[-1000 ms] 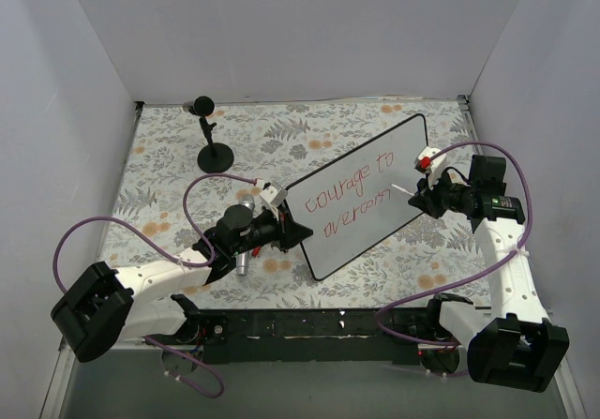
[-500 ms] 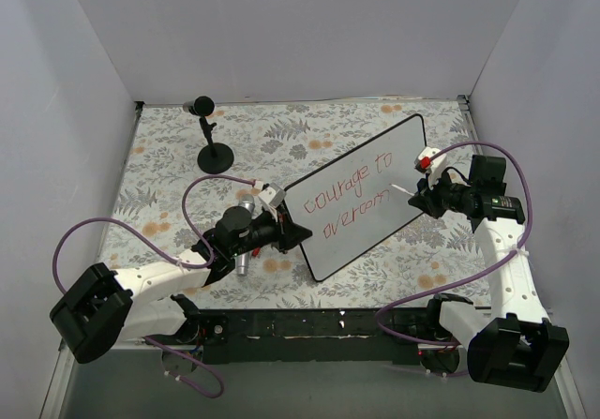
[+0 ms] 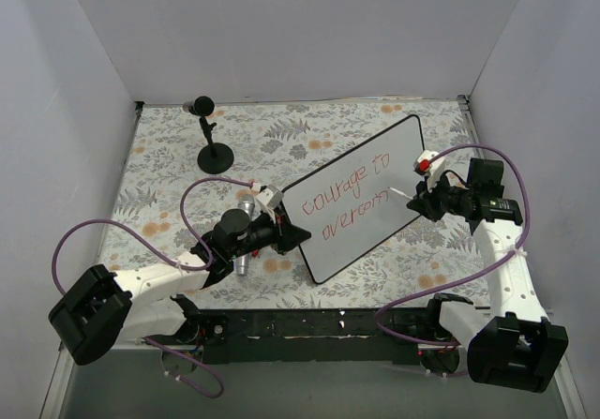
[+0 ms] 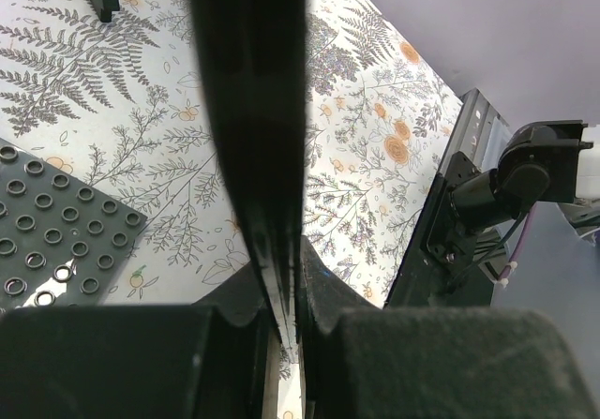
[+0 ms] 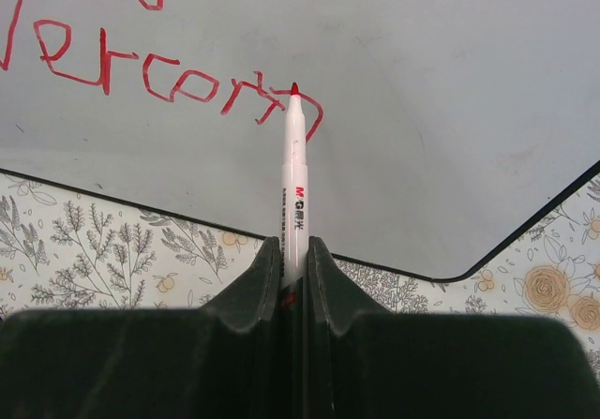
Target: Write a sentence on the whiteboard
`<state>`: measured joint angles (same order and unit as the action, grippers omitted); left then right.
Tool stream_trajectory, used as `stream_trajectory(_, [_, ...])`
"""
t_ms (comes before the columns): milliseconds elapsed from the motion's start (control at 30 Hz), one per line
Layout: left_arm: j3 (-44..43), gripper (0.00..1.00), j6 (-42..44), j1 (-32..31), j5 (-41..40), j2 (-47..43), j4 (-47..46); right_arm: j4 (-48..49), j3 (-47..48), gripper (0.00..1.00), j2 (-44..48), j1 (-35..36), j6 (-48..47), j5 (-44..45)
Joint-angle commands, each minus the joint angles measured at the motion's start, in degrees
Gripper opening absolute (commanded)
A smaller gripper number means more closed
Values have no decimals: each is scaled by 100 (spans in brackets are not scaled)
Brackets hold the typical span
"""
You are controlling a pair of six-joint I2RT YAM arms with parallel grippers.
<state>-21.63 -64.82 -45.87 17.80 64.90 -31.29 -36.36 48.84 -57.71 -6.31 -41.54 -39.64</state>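
While the right gripper [image 5: 293, 250] pinches a slim white red-tipped marker [image 5: 294, 171] tight, its long axis aims straight ahead, tip at the newest stroke. The left gripper [image 4: 278, 292] clamps the large glossy white whiteboard [image 3: 375, 166] edge-on, mid-table between both arms. The thin red handwritten sentence [image 3: 354, 197] looks unfinished.
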Motion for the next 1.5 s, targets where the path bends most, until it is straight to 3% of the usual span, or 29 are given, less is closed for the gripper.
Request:
stream_trajectory(0, [220,0,338,-28,74,-180,211,138,-68,1,94,-20,102,-141])
stream_trajectory(1467, [326,0,268,-28,83,-206,97,155,-164,1,155,-29,172,-167])
